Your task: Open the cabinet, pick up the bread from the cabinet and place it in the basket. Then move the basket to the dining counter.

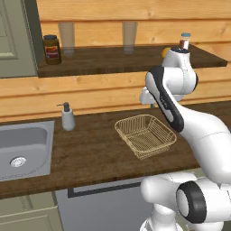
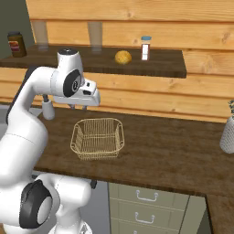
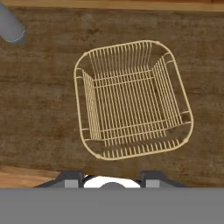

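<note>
The bread (image 2: 122,57), a small round golden bun, lies on the dark shelf (image 2: 160,66) of the cabinet, next to a red-and-white bottle (image 2: 146,48). In the left base view my arm hides most of the bread (image 1: 165,52). The pale-gold wire basket (image 2: 98,138) (image 1: 145,135) (image 3: 131,100) stands empty on the dark wood worktop below. My gripper (image 2: 78,106) (image 3: 111,178) hangs above the basket, pointing down, well under the shelf. Its fingers are apart with nothing between them. The dining counter is out of view.
A grey-green panelled door (image 1: 13,36) stands left of the shelf. On the shelf are a dark jar (image 1: 52,48) and two glasses (image 1: 66,34). A soap dispenser (image 1: 67,116) and steel sink (image 1: 20,151) lie left of the basket, a grey vase (image 2: 227,135) far right.
</note>
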